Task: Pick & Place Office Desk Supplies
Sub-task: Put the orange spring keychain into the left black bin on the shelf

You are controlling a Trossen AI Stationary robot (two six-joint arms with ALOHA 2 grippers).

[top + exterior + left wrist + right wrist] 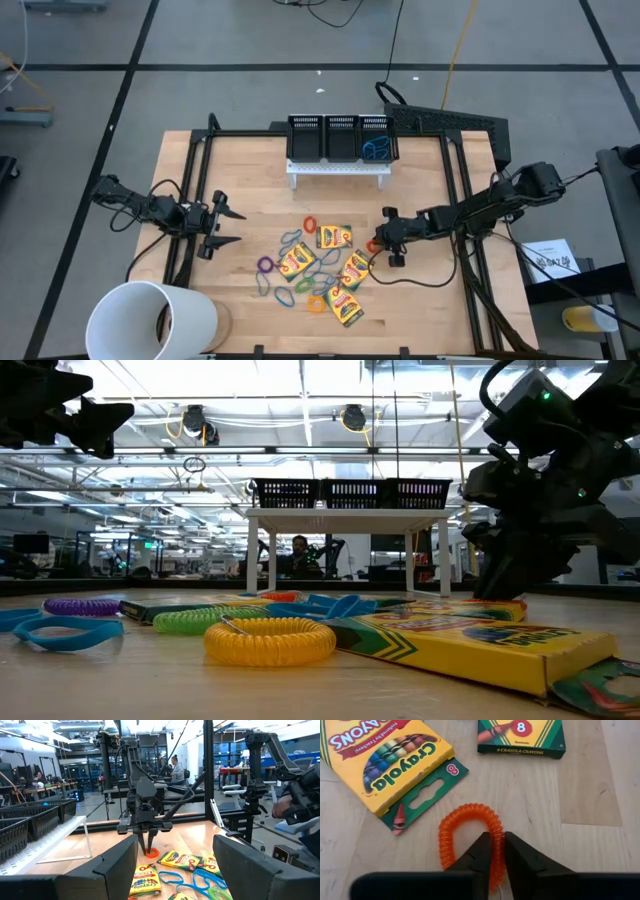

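Several yellow-and-green crayon boxes [334,236] [390,755] and coiled band loops of several colours [290,240] lie flat in the middle of the wooden table. An orange coiled band [465,835] lies on the wood at the right edge of this cluster, and my right gripper [497,837] [376,246] is shut on it. My left gripper [225,225] waits open above the table's left side, pointing toward the cluster with nothing between its fingers. My right gripper pinches one side of the orange band's loop [496,827] between its two fingertips. The fingers slant down from the table's right side and stand across the coil. The rest of the loop [151,852] lies flat on the wood.
Three black mesh bins [340,138] stand on a white shelf [338,168] at the table's far edge; the right one holds something blue. A large white cup [150,320] lies at the near left corner. Bare wood lies to the right of the cluster.
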